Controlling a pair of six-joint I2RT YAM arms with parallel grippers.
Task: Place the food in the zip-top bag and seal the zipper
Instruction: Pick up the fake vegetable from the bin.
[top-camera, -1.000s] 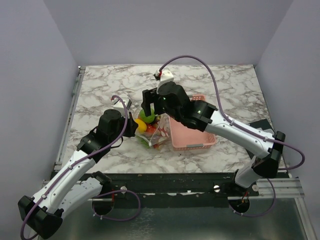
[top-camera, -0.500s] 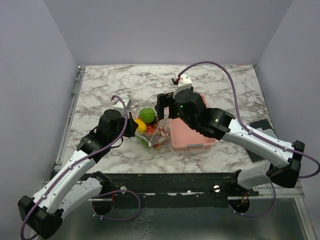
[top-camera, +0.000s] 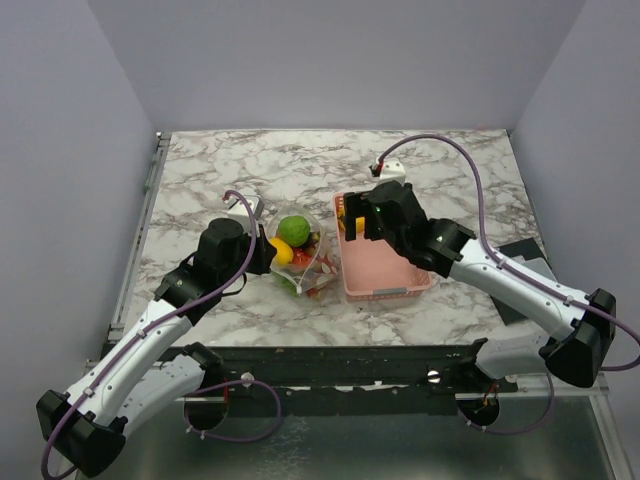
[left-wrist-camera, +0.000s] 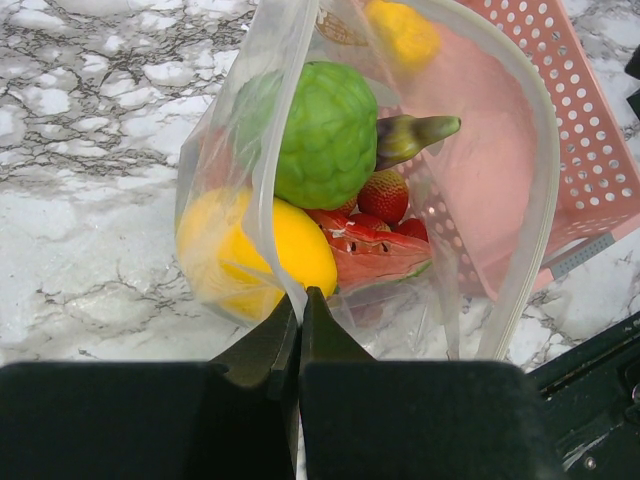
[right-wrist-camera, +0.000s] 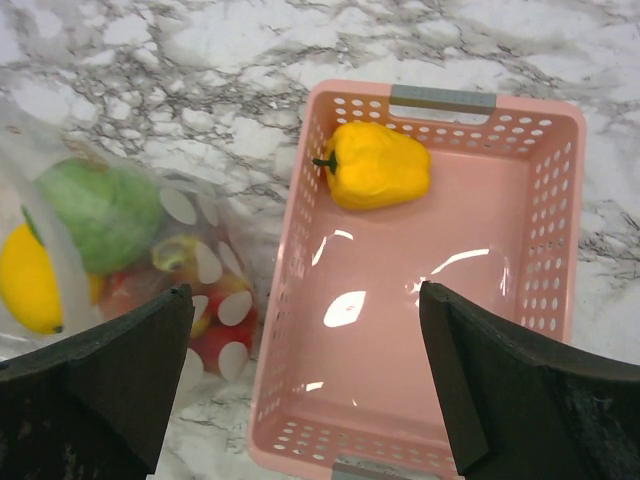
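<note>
item: yellow pepper (right-wrist-camera: 375, 165). last loose food piece in sight. lies alone in the pink basket (right-wrist-camera: 560, 250), at the far end beside the grey handle, toward the basket's left wall. stem points left and the body runs right, so its long axis goes left to right across the basket.

relation to right pincer (right-wrist-camera: 305, 300): the fingers are spread wide with nothing between them, hovering above the basket. in the wrist view the pepper sits ahead of the gap and a little above its middle, so the reach is forward and down. the fingers stand left and right, in line with the pepper's length. judgement: they would close end to end unless the wrist turns. in the top view the pincer (top-camera: 352, 225) covers most of the pepper (top-camera: 346, 208).

nearer arm: the right. the left is occupied.

item: bag (left-wrist-camera: 500, 200). clear, on the marble table (top-camera: 200, 180) just left of the basket, mouth gaping. contents: green fruit (left-wrist-camera: 320, 130), lemon (left-wrist-camera: 270, 250), strawberry (left-wrist-camera: 383, 193), watermelon slice (left-wrist-camera: 375, 255), and a dark stalked piece that is possibly an eggplant, mostly hidden.

item: closure strip (left-wrist-camera: 270, 150). runs around the open mouth, unsealed.

item: left pincer (left-wrist-camera: 300, 305). fingers pressed together on the near edge of the bag's mouth, holding it up.

route, judged: the pepper goes from the basket leftward to the bag mouth.
</note>
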